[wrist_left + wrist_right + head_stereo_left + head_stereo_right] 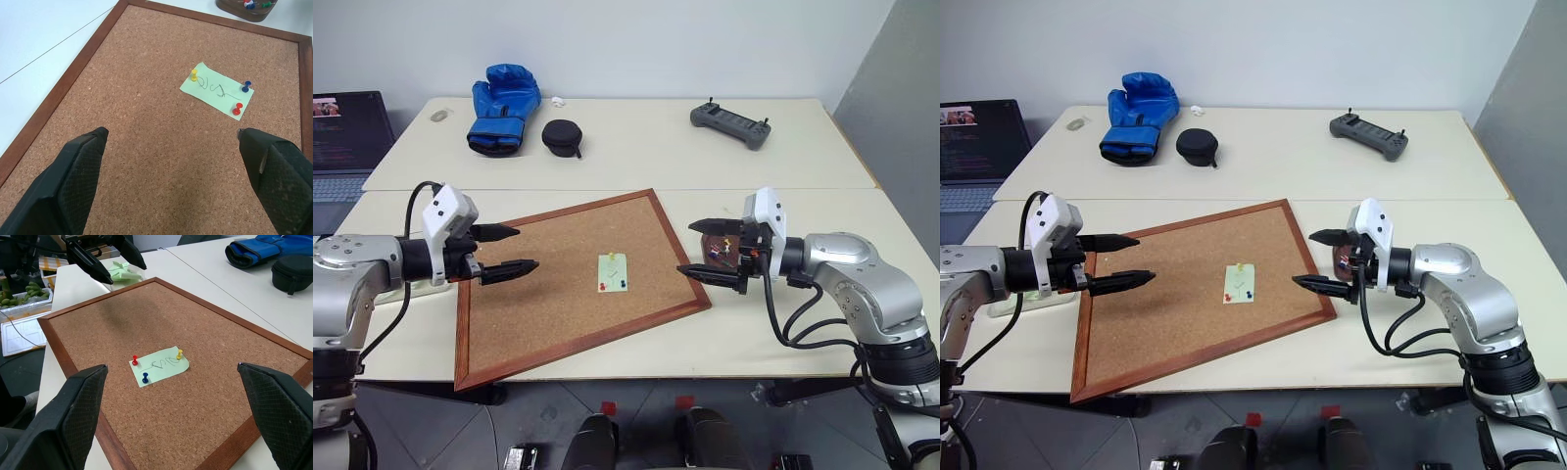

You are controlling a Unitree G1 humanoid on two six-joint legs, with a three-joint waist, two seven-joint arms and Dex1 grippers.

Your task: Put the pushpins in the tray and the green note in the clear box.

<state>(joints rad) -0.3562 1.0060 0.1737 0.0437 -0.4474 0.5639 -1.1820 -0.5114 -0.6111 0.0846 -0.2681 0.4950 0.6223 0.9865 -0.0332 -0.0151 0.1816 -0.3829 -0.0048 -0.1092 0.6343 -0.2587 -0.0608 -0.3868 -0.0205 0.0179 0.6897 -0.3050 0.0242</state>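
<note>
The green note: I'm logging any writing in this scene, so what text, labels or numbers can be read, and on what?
Green note: a dark handwritten scribble, not readable as words.
Laptop screen: lines of text, too small to read.
Nothing else legible.

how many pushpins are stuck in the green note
3: a yellow pin at one corner of the green note, a blue pin and a red pin at its other end.

my arms are silver metal with black cables; white wrist housings carry black, pointed, textured fingers [73, 181].
</note>
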